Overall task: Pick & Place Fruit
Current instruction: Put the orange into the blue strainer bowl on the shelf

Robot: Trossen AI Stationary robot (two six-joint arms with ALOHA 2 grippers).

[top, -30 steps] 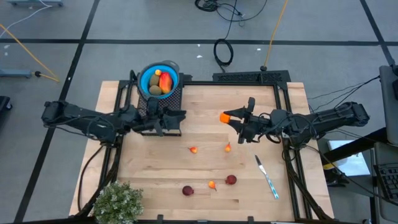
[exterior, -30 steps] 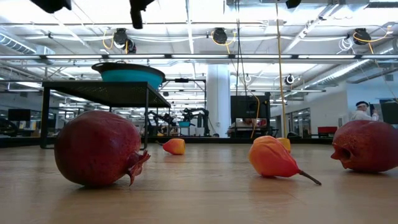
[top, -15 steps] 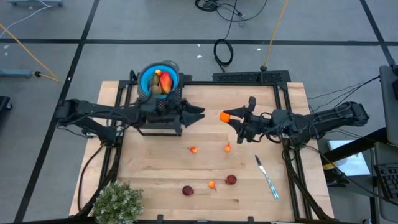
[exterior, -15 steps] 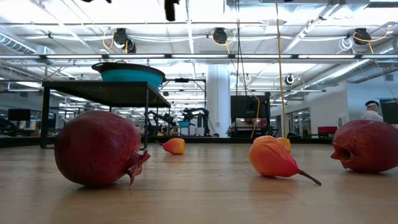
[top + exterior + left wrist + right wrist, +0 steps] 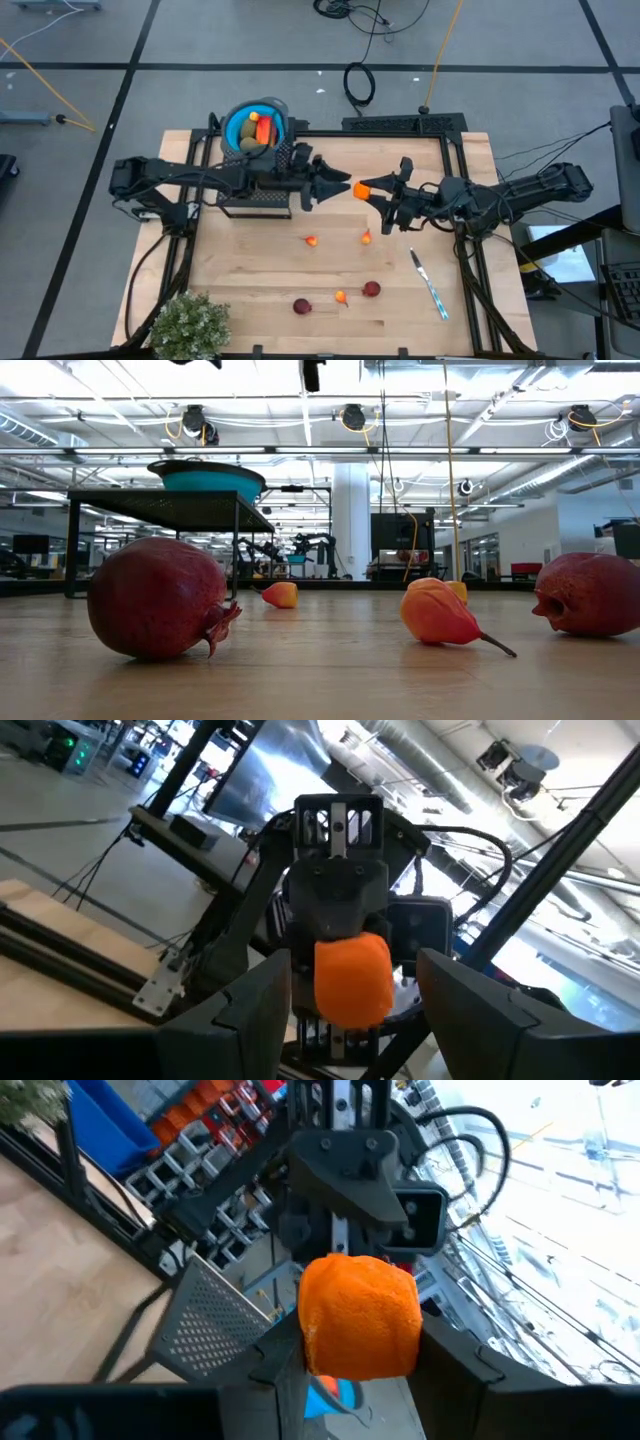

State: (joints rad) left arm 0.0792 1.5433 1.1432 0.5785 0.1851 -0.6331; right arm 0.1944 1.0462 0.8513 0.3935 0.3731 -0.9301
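Right hand, fruit in bowl

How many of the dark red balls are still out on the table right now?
2, both near the table's front edge: one dark red ball toward the left, the other dark red ball to its right. The bowl's contents partly overlap, so another could be hidden.

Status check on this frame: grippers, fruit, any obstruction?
Right gripper shut on orange fruit, mid-air. Left gripper open, facing it, close, not touching. Blue bowl already holds fruit. Nothing between the grippers.
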